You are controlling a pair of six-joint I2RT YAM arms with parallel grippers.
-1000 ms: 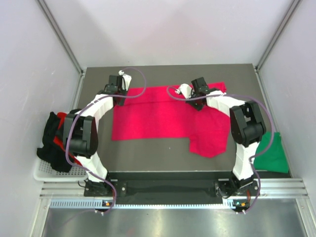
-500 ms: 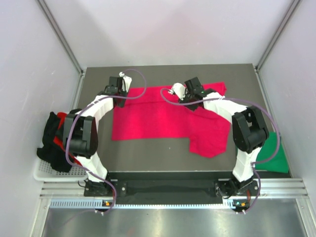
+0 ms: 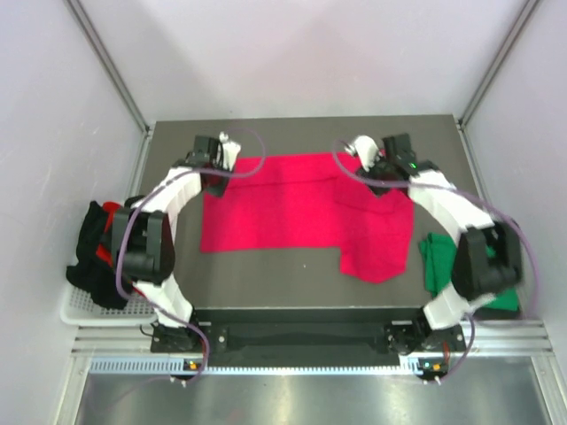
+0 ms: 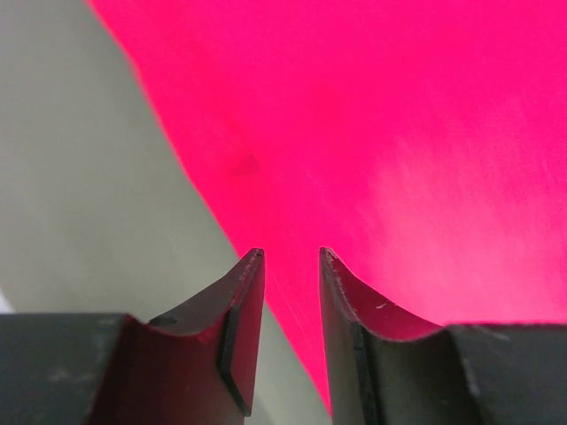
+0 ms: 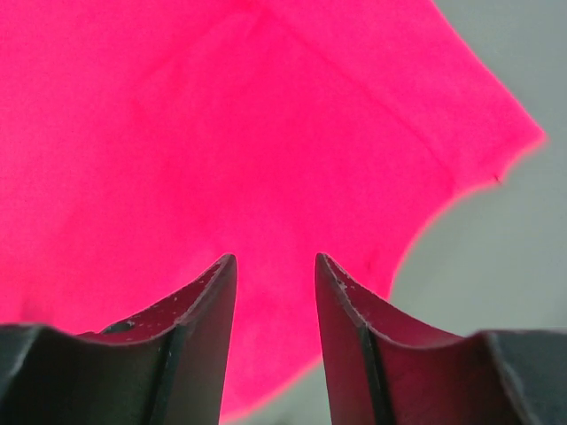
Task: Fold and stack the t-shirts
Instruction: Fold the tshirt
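One crimson-pink t-shirt [image 3: 283,204] flat, smooth (L-shaped outline); left fingers [image 4: 241,336], right fingers [image 5: 202,328] slightly parted, empty.

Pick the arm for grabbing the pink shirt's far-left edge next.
Left. The left gripper is open, and the pink t-shirt has its edge running right under the gap between the fingers. The right gripper is open over the shirt's opposite, far-right part.
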